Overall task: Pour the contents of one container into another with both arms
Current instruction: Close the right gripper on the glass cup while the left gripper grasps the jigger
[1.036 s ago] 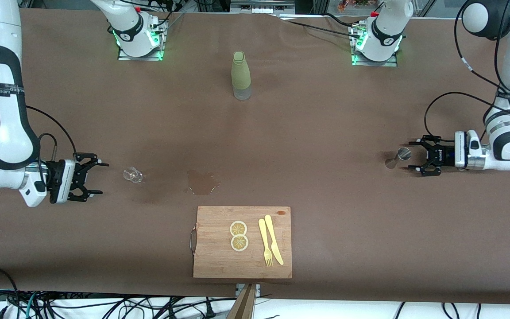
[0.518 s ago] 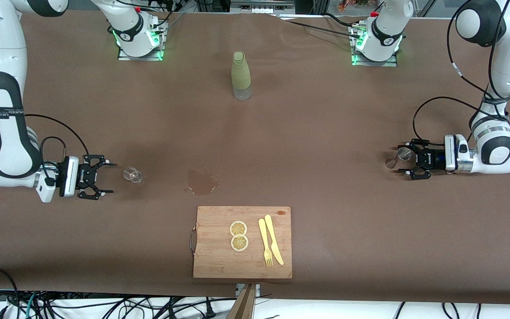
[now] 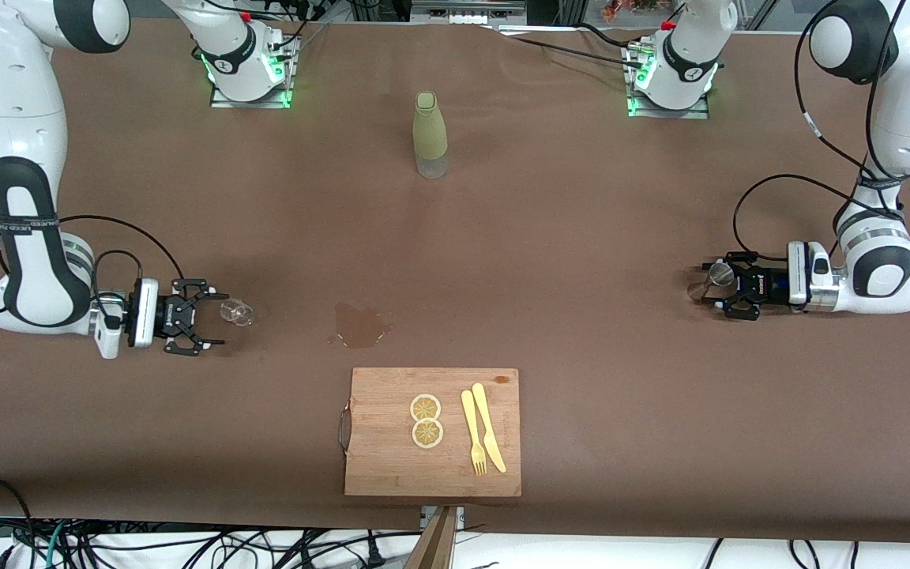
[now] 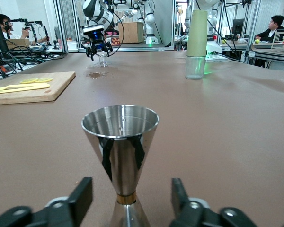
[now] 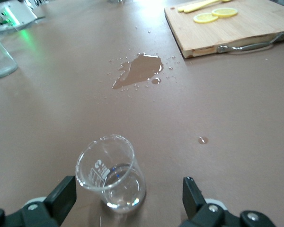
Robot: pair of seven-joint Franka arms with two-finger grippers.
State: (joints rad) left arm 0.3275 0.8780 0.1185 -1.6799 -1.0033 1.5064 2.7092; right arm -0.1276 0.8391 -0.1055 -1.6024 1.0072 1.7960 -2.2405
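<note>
Jigger (image 4: 120, 156) stands upright between left tool's (image 4: 128, 201) spread fingers.

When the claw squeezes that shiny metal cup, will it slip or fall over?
The jigger is polished steel with sloped sides, so it could slip. Its narrow waist under a wide mouth probably makes it tippy. The left claw sits at that waist, likely the safest hold.

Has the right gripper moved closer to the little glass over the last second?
Yes. The right gripper has advanced toward the shot glass, which stayed put beside the spill. Its open fingers now sit just short of the glass without touching.
</note>
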